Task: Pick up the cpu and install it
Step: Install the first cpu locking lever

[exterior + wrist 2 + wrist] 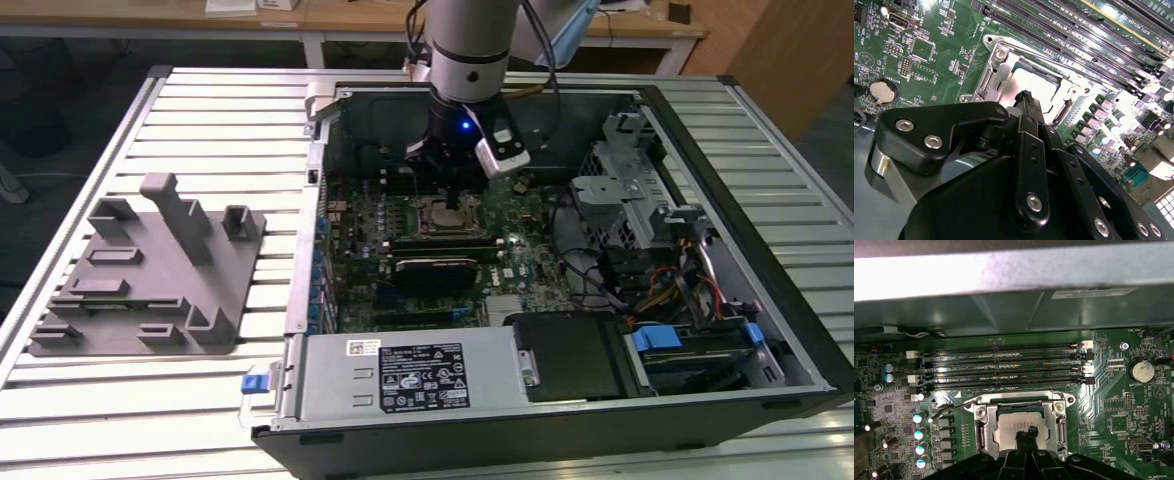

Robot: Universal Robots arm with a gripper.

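The cpu point(1006, 426), a silvery square chip, lies flat inside the open metal socket frame point(985, 432) on the green motherboard. In the second wrist view the cpu point(1034, 82) shows bright within the frame point(988, 75). My gripper point(1026, 433) hangs straight over it, its black fingertips drawn together and resting on or just above the chip's top, near one edge. The same tips point(1024, 96) show against the chip. In the exterior view my gripper point(454, 205) reaches down into the open computer case over the socket point(441, 215).
Memory slots point(1004, 367) run beside the socket, with the thin retention lever point(949, 410) sprung open. A coin battery point(1142, 371) sits nearby. The case holds a power supply point(400, 375) and drive cage point(641, 180). A grey fixture point(154, 270) stands on the slatted table at the exterior view's left.
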